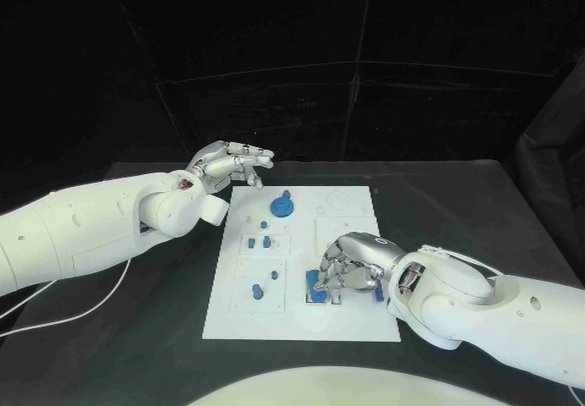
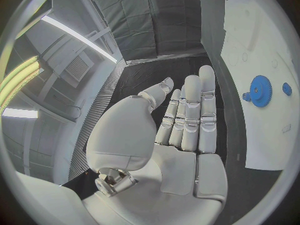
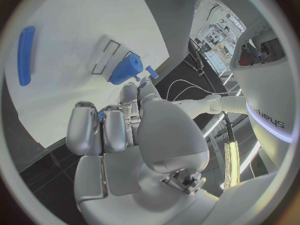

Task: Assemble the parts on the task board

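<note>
Right hand (image 1: 353, 264) curls over blue parts (image 1: 322, 285) at the task board (image 1: 347, 321)'s 5 o'clock (probably pinching one); left hand (image 1: 229, 163) hovers empty.

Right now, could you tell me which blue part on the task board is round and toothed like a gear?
The blue gear at the task board's far end, nearest the left hand; the others include small pegs and larger pieces.
</note>
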Controlling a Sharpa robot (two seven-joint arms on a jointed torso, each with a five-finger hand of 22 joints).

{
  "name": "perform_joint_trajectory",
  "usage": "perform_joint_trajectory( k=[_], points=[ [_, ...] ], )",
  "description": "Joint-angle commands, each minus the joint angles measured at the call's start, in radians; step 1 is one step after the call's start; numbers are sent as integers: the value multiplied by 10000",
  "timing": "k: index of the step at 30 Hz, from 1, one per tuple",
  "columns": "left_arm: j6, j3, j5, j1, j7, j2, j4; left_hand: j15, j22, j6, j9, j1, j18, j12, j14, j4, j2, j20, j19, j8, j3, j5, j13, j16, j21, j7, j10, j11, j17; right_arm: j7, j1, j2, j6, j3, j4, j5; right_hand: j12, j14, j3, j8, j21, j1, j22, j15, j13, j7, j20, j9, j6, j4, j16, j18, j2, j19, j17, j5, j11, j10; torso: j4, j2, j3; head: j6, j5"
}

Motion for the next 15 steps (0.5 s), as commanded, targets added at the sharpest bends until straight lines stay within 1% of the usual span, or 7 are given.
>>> perform_joint_trajectory(
  k=[1, 4, 10, 15],
  points=[
    [97, 8, 38, 14, 7, -1, 3, 9, -12, -85, -8, -101, 201, 37, -86, 35, 2, 59, 0, 48, -8, 36, 12, 11, -49, 3, -64, -31, -11, 222, 9, 5, 478, 2, 26, 35, -63, 443, 138, 48, 52, 318, 42, -82, 12, -73, -45, 0, 23, -262, 78, -94, 71, 58, 71, -139, -55, 56, 19, -8, -1, -13, 1],
    [94, 7, 38, 14, 3, 2, 1, 9, -22, -100, -7, -81, 204, 69, -91, 34, 16, 61, 7, 67, -3, 37, 16, 29, -59, 1, -87, -33, -28, 177, 9, 45, 499, 2, 2, -53, -115, 444, 264, 29, 62, 531, 69, -91, 4, -86, -57, -21, 54, -449, 105, -99, 128, 60, 119, -249, -69, 69, 16, -2, -5, -10, 1],
    [95, 7, 38, 14, -5, 5, 4, 9, -22, -100, -7, -81, 204, 69, -91, 34, 16, 61, 7, 67, -3, 37, 16, 29, -59, 1, -87, -33, -28, 52, 9, 151, 575, 2, -51, -224, -163, 445, 374, -6, 63, 660, 73, -95, 0, -93, -61, -53, 85, -598, 127, -100, 178, 53, 160, -343, -76, 83, 8, 12, 3, -19, 10],
    [90, 6, 38, 15, -9, -1, 7, 9, -22, -100, -7, -81, 204, 69, -91, 34, 16, 61, 7, 67, -3, 37, 16, 29, -59, 1, -87, -33, -28, -78, 9, 230, 909, 2, -104, -341, -233, 443, 474, -42, 64, 770, 78, -98, -26, -96, -64, -85, 119, -736, 135, -100, 208, 46, 182, -399, -80, 78, 0, 5, -6, -45, 20]
  ],
)
